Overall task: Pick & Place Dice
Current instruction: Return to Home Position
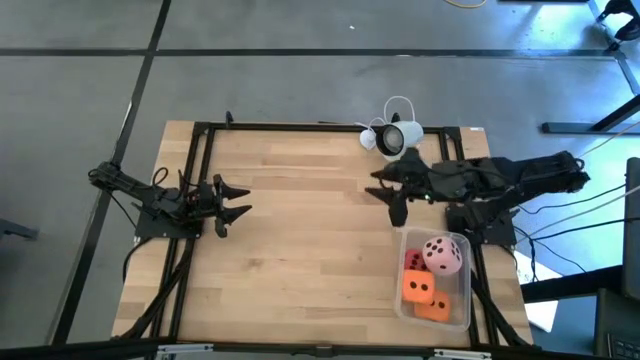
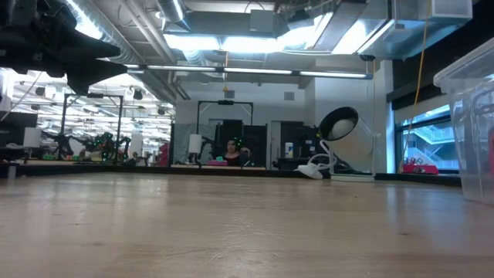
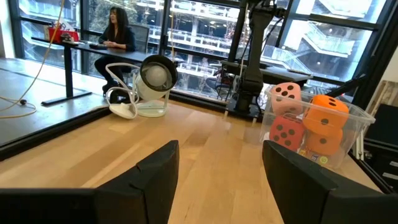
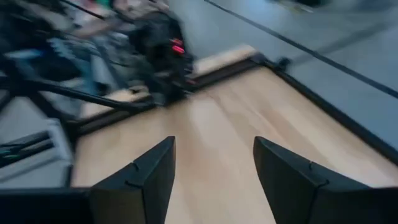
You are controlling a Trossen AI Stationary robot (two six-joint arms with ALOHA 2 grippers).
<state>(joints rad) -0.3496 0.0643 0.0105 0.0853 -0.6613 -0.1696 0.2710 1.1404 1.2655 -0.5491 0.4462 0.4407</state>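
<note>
With my right gripper [image 1: 387, 196] spread and empty high above the table, behind the clear plastic bin [image 1: 400, 300] holding the four soft pip-marked cube dice [image 1: 418, 288], pink, red and two orange, I judge a careless swing homeward could clip its rim and spill them, while my left gripper [image 1: 243, 200], likewise spread, waits well apart.
</note>
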